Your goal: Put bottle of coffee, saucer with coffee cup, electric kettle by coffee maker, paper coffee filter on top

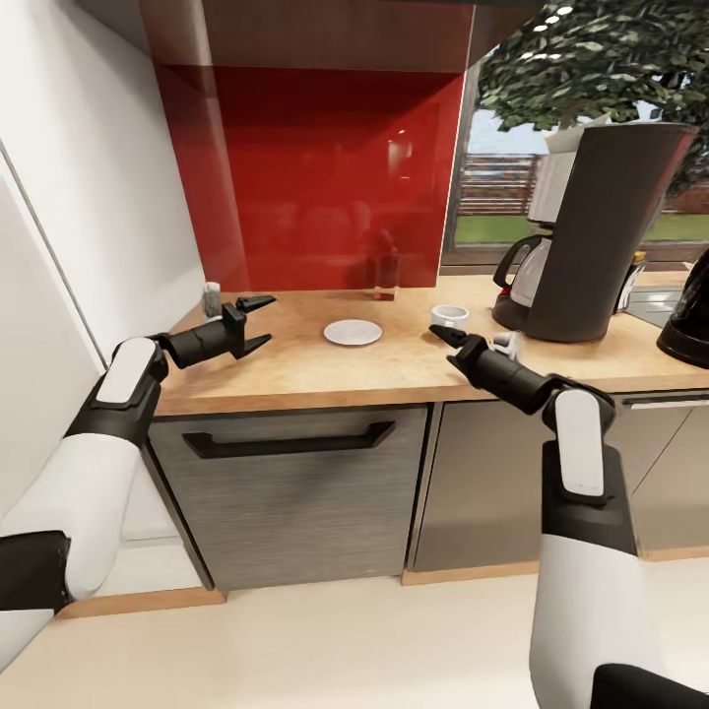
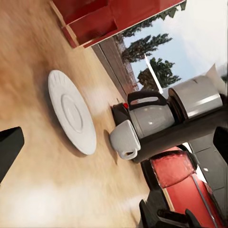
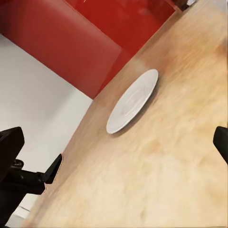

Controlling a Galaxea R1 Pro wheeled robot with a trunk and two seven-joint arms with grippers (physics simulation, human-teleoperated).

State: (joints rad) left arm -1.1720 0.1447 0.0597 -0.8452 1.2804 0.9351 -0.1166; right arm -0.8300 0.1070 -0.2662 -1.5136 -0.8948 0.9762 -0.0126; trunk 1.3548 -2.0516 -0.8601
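Centrally on the light wooden table (image 1: 394, 369): round white ceramic saucer (image 1: 353, 333), lying flat and bare, well in front of the glossy red backsplash panel (image 1: 325, 177). Just to its right — small white coffee cup (image 1: 450, 316), standing on the wood, apart from the saucer and near the tall dark grey coffee maker (image 1: 601, 231) with its glass-and-black carafe (image 1: 527, 271). Seated atop the coffee maker: white paper coffee filter (image 1: 571, 135). At the far right edge, partly cut off: black electric kettle (image 1: 689, 320). Near the back wall, a blurred dark bottle-like shape (image 1: 385, 276); identity cannot be told.

Left gripper (image 1: 264, 322) hovering over the table's left end, fingers spread wide, holding nothing. Right gripper (image 1: 445, 337) raised just in front of the cup, fingers spread wide, empty. Small grey-white object (image 1: 212, 298) behind the left gripper, near the white wall.
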